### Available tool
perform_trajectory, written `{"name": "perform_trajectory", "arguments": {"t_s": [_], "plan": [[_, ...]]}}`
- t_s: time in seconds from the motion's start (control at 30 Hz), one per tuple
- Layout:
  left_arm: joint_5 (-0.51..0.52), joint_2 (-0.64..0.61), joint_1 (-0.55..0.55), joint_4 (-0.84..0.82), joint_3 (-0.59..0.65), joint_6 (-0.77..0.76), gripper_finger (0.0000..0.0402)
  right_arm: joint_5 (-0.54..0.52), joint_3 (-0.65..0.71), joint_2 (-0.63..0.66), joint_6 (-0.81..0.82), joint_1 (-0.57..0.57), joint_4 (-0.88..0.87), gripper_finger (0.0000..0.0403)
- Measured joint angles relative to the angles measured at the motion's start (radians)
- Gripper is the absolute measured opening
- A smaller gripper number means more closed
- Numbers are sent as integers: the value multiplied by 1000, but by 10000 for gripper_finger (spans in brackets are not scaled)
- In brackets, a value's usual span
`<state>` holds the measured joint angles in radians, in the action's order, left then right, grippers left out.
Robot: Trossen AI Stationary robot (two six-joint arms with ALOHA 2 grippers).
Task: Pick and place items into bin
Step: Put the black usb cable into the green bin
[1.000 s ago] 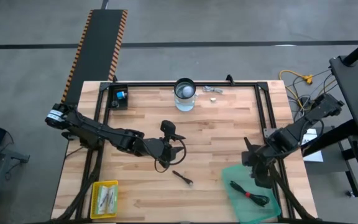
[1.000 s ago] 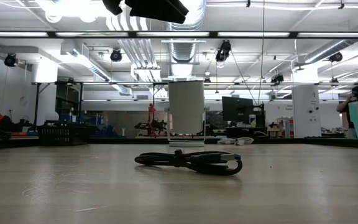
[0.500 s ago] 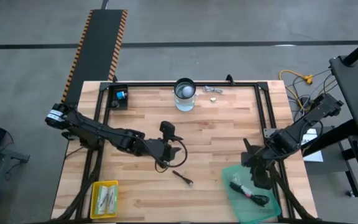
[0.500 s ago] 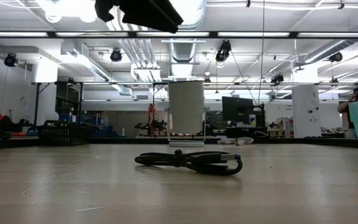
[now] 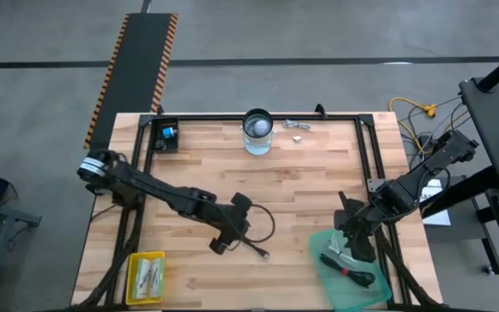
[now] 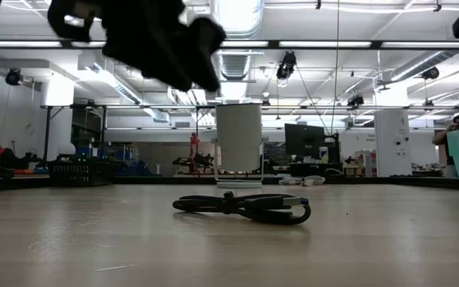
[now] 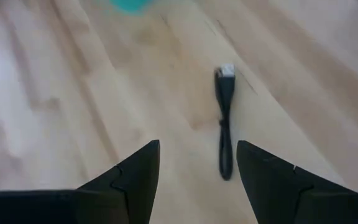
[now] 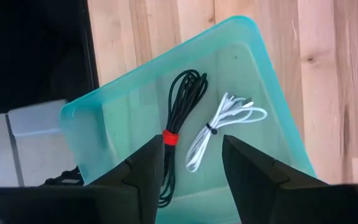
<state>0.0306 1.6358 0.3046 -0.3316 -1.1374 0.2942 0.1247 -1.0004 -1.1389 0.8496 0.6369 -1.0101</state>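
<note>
Holding black cable (image 8: pixel 180 118) and white cable (image 8: pixel 219 127): teal bin (image 8: pixel 104 124); both grippers' jaws spread, empty.

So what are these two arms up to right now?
They are clearing small items off a wooden table into a teal bin. The bin already holds a black cable with a red tie and a short white cable; the right gripper hangs open just above them. The left gripper, also open, is over the middle of the table, lined up on a short black cable. Nothing is being held at this moment.
</note>
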Motion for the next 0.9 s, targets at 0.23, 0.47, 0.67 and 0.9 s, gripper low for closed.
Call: {"name": "perform_trajectory", "arguments": {"t_s": [0.23, 0.47, 0.67, 0.9], "plan": [[-109, 148, 0, 7, -5, -5, 196, -21, 0, 0, -23, 0, 4, 144], [-112, 245, -10, 13, -38, -27, 196, -50, 0, 0, -30, 0, 6, 145], [-167, 286, -47, 7, -61, -80, 187, -51, 0, -2, -49, 0, 23, 137], [-210, 298, -75, 8, -54, -71, 100, -56, 0, -2, -50, 0, 26, 129]]}}
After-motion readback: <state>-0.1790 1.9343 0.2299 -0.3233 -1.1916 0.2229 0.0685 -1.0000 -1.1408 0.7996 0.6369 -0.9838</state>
